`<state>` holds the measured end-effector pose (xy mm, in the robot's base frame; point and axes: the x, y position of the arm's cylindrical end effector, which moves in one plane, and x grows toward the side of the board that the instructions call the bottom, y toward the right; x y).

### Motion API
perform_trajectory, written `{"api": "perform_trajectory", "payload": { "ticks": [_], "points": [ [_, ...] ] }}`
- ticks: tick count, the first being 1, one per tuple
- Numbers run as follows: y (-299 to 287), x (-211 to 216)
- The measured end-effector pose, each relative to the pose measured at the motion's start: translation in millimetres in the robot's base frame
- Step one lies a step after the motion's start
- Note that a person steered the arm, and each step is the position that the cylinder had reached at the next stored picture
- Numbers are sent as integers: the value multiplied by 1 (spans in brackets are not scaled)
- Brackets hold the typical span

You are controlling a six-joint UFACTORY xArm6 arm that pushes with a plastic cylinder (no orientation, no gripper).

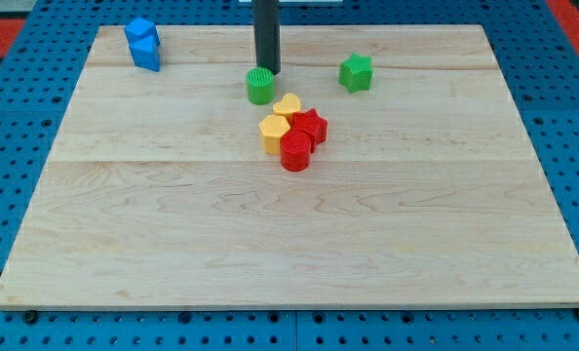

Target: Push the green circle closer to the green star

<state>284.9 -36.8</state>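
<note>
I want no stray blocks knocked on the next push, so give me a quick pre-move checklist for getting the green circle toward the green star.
1. Tip placement: my tip sits just above the green circle, slightly to its right, not on its left side for a rightward push: not ok.
2. Tip touching the circle: cannot tell.
3. Path to the green star: bare board between them: ok.
4. Cluster clearance: the yellow heart lies close below-right of the circle, with the red star in front of it; a downward drift would hit them: not ok.
5. Blue blocks far off at the view's top left: ok.
</note>
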Motion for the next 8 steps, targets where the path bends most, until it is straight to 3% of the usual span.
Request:
{"api": "perform_trajectory", "payload": {
  "ticks": [2, 3, 5, 8],
  "points": [
    [-63, 27],
    [-52, 52],
    [36, 36],
    [89, 41]
  ]
}}
